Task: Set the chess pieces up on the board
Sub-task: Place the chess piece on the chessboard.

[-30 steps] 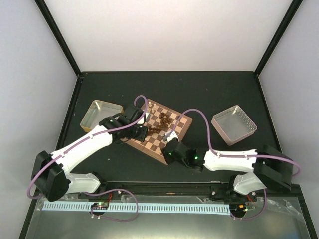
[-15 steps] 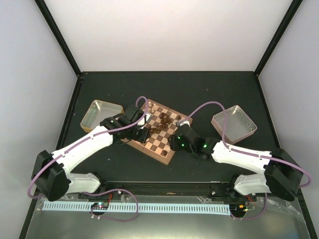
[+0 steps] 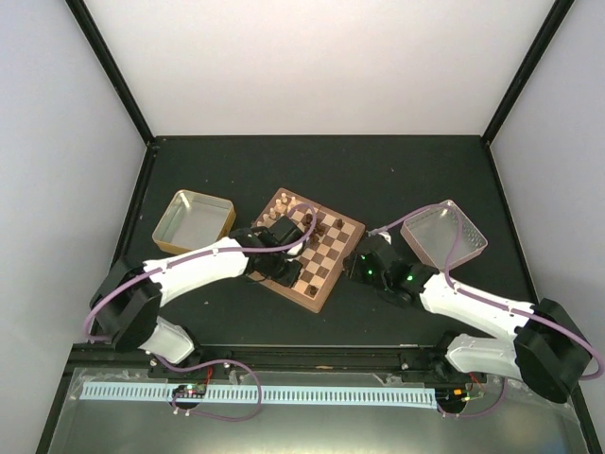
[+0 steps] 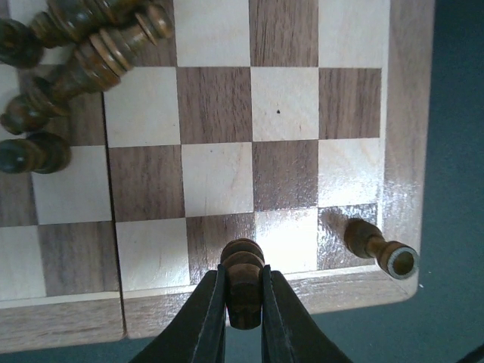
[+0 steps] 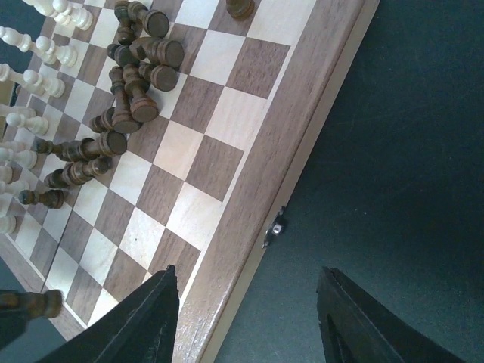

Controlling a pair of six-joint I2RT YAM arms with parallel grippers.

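Note:
The board (image 3: 333, 248) lies tilted at the table's middle. My left gripper (image 4: 243, 274) is shut on a dark brown chess piece (image 4: 243, 261), held over the board's near rim in the left wrist view. One dark piece (image 4: 372, 246) stands on the corner square to its right. A heap of fallen dark pieces (image 5: 128, 98) lies mid-board, and pale pieces (image 5: 30, 76) stand along the far side. My right gripper (image 5: 246, 291) is open and empty, straddling the board's right rim (image 5: 283, 151) and the table. In the top view the left gripper (image 3: 298, 265) is over the board and the right gripper (image 3: 356, 260) is beside it.
A shallow metal tray (image 3: 192, 219) sits left of the board and another tray (image 3: 444, 236) sits to its right. A small metal latch (image 5: 276, 227) sticks out of the board's right edge. Dark table surface surrounds the board.
My left gripper has carried the dark piece from the board's left side towards its near corner. My right arm has drawn back off the board to the right, jaws slightly wider.

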